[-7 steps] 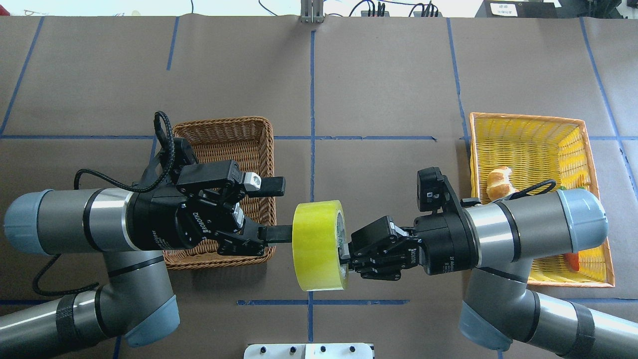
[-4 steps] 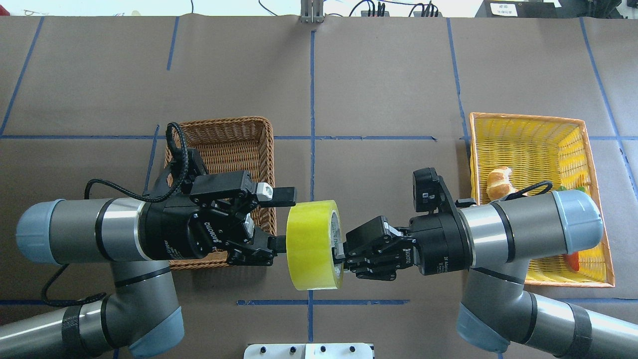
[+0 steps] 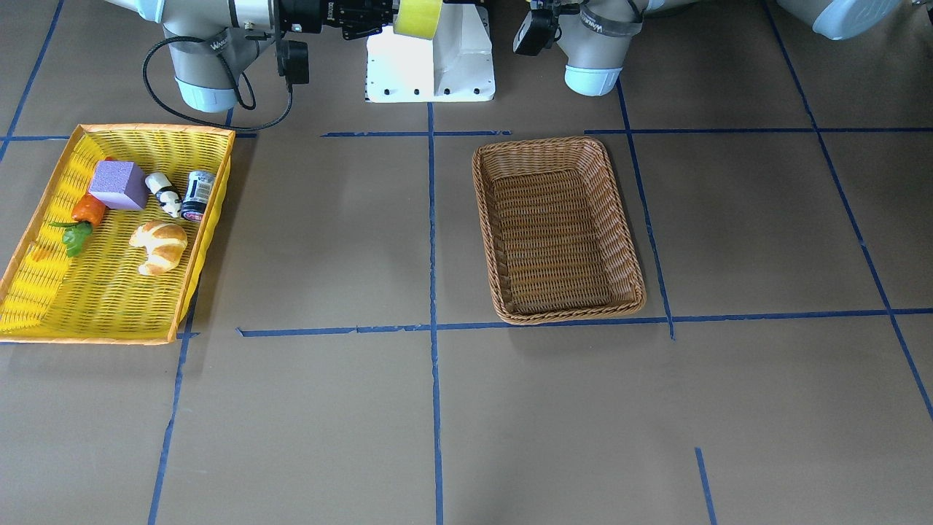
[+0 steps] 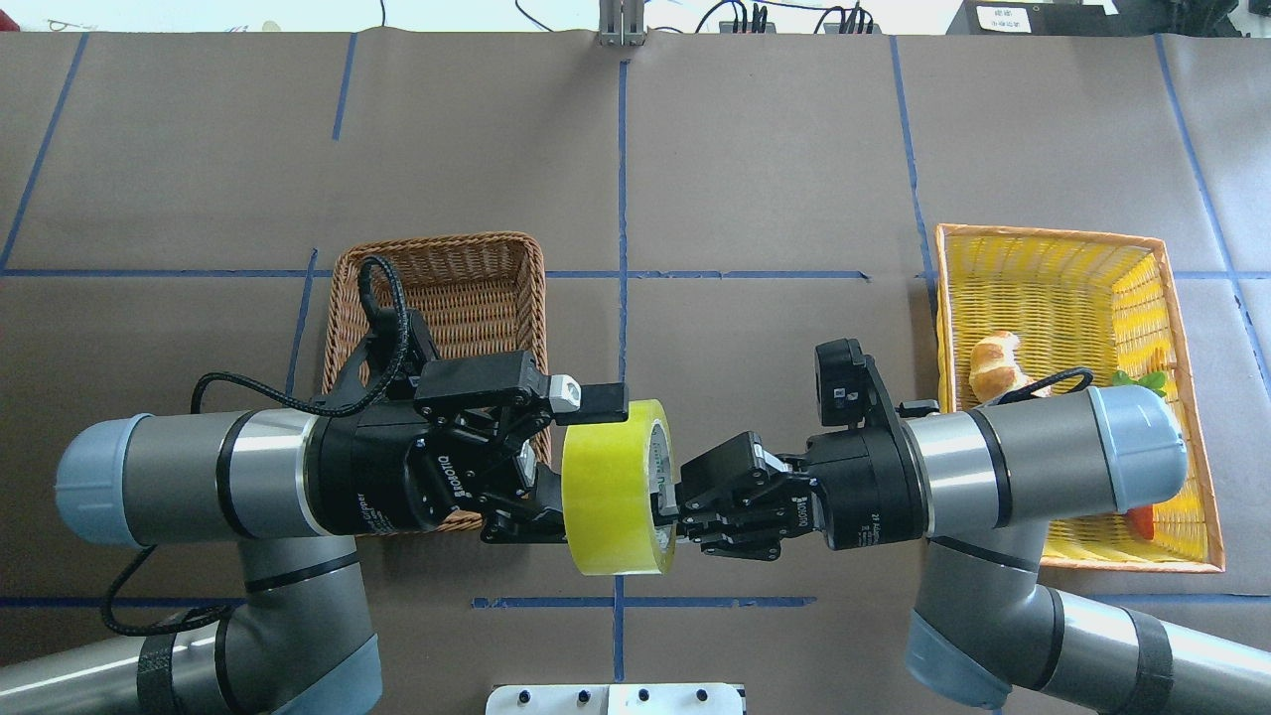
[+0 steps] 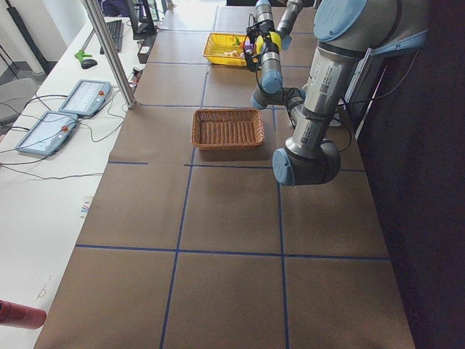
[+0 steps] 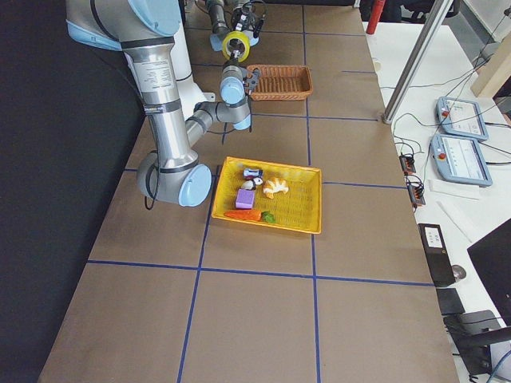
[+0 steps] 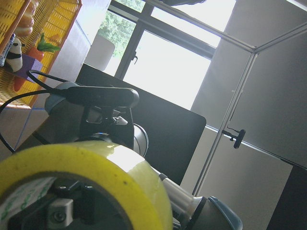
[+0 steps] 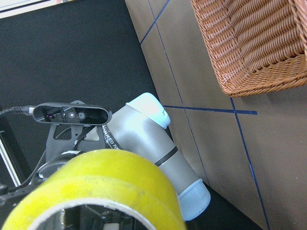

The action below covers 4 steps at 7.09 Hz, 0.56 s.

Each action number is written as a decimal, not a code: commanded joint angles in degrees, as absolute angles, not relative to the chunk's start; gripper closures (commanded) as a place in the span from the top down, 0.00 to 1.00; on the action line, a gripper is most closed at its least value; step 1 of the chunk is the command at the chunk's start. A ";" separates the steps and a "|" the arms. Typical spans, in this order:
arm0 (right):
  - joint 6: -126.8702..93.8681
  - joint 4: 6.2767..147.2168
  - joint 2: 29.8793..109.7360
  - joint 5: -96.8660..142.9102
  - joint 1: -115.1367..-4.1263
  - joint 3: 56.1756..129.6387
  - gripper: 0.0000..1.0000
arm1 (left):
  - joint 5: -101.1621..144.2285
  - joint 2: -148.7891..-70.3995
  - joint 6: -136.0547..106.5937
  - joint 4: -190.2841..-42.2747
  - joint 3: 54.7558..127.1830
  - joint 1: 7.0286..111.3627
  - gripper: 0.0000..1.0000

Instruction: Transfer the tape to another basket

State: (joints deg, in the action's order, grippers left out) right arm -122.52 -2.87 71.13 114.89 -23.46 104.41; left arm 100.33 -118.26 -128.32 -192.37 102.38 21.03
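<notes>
From above, the basket [image 4: 437,241] is open along its far end. The left arm [image 4: 258,477] hangs high over its robot-side end, with the tape [image 4: 606,487] just beside that corner. Bare desk [image 4: 775,149] lies beyond.

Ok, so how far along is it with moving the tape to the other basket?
Done: the tape is out of the yellow basket, held in the air by the right gripper, shut on its rim. In hand: seemingly a handover; the left gripper is open, its fingers straddling the roll. Left: the left closes, the right lets go, and the tape goes into the wicker basket, empty for now.
</notes>
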 commanded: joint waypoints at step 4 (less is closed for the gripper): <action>-122.43 -3.52 71.19 114.26 -23.55 104.68 1.00 | 100.72 -117.60 -129.28 -191.34 103.35 20.92 0.00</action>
